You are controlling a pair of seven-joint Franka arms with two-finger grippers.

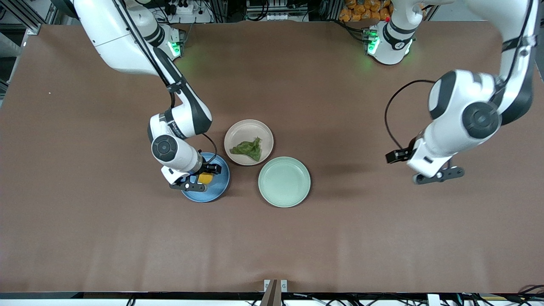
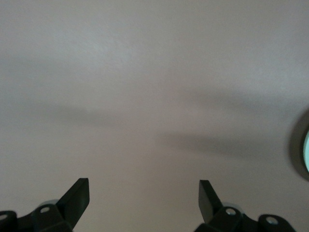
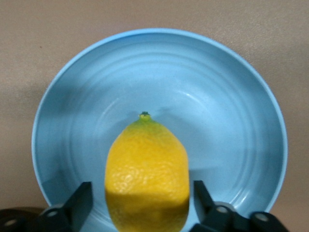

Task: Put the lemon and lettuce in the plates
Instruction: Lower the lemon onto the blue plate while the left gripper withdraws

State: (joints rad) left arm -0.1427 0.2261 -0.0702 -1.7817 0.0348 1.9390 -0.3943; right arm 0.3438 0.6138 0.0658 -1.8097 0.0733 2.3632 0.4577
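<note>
- Across the whole work area lies the flat brown table point(image 1: 106, 238); wide bare stretches run along its edge nearest the front camera and at both arms' ends, and the three plates are grouped near its middle.
- The white left arm is moving over its own side of the table, well apart from the plates. The left gripper point(image 2: 144, 198) hangs over bare tabletop with its black fingers spread and nothing between them.
- The white right arm reaches down to the blue plate. The right gripper point(image 3: 142, 203) is over that plate, its fingers point(image 3: 79, 203) standing on either side of the lemon; the pads stand clear of the fruit.
- The round pale mint-green plate point(image 1: 284, 182) lies nearest the front camera of the three, just beside the beige-pink one. Only a sliver of its rim shows in the left wrist view.
- The round shallow beige-pink plate point(image 1: 242, 129) holds the wrinkled dark green lettuce leaf point(image 1: 247, 147), lying inside the rim.
- The round shallow blue plate point(image 3: 231, 121) sits toward the right arm's end, partly covered by the gripper in the front view.
- The small oval bright yellow lemon point(image 3: 146, 176) is in the blue plate, nubby tip toward the plate's middle; its base is cut off in the right wrist view.
</note>
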